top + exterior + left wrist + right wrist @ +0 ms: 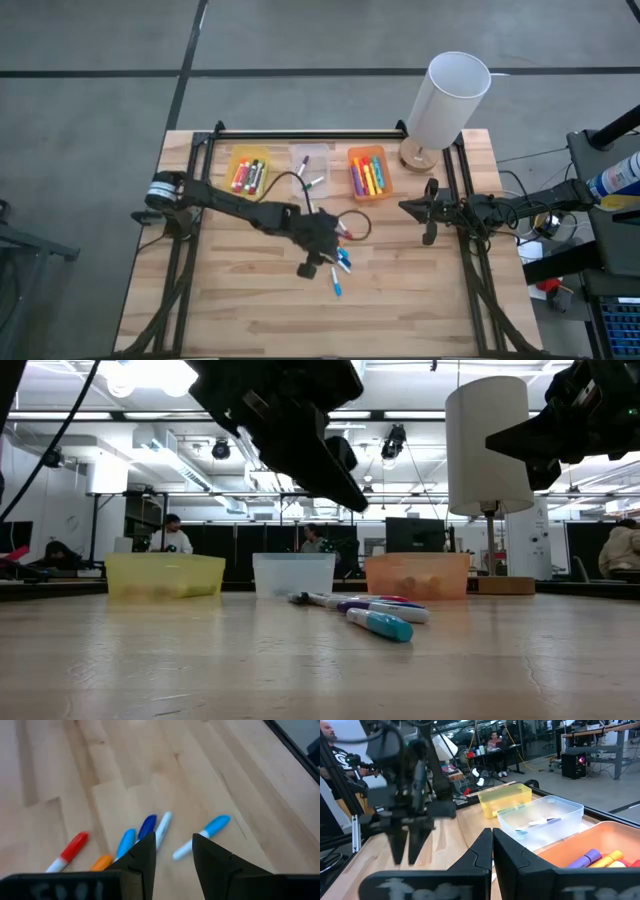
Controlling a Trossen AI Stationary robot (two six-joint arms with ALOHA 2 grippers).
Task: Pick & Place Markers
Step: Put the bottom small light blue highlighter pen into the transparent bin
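Observation:
Several markers lie loose on the wooden table near its middle: a red (75, 847), an orange (102, 862), a dark blue (147, 825), a white (162, 827) and two light blue ones (207, 832), seen as a cluster (340, 270) from above. My left gripper (172, 845) hangs open above them, slanting down, with nothing between its fingers. More markers rest in the yellow bin (248, 172), the clear bin (312, 170) and the orange bin (368, 172). My right gripper (492, 837) waits shut and level at the table's right side (405, 208).
The three bins stand in a row at the table's far edge. A tall white cylinder on a wooden foot (445, 100) stands at the far right corner. A black frame (300, 133) rims the table. People sit in the room beyond.

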